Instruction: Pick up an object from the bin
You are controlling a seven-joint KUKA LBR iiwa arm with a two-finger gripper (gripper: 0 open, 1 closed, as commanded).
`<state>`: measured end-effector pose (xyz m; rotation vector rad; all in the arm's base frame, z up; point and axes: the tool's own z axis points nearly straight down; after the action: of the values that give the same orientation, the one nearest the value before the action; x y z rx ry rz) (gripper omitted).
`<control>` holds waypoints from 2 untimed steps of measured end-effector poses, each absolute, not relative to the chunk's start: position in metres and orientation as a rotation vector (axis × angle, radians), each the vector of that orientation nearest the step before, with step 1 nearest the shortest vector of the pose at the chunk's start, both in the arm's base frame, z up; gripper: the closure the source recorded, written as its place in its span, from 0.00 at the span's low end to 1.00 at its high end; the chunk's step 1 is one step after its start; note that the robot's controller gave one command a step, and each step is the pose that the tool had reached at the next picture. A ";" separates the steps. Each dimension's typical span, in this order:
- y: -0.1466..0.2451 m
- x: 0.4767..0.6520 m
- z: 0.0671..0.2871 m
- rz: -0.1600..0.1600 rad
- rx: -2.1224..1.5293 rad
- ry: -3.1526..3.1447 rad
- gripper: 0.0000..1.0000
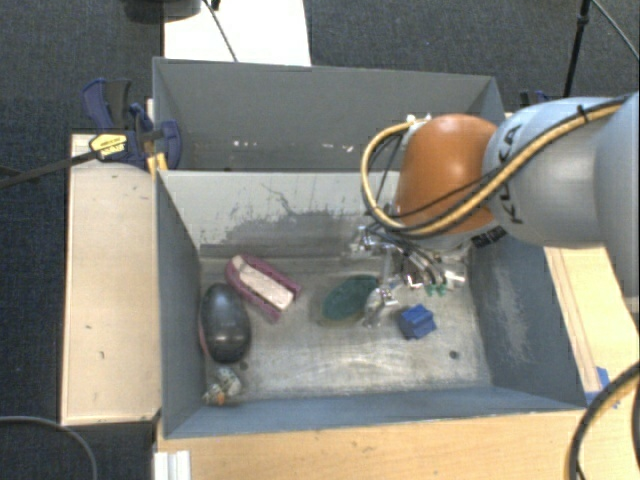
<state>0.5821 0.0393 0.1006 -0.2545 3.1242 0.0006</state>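
Gripper (384, 298) hangs just beside a rounded, matte dark-green lump (345, 301).

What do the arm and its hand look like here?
The arm is a thick, rounded silver-grey tube with black lettering near its end. A glossy orange dome cover caps the wrist. Yellow and black cables loop around the cover and run back along the arm. The hand below is a small cluster of bare metal parts.

Even overhead light lit the bin (330, 118); soft shadow pooled beneath my arm (570, 188), and my orange cover (445, 168) shone faintly.
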 end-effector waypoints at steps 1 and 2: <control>0.037 0.587 0.073 0.000 -0.521 3.091 0.00; 0.037 0.588 0.075 0.001 -0.513 3.093 0.00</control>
<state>0.5882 0.0374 0.0749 -0.5127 3.0932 0.0015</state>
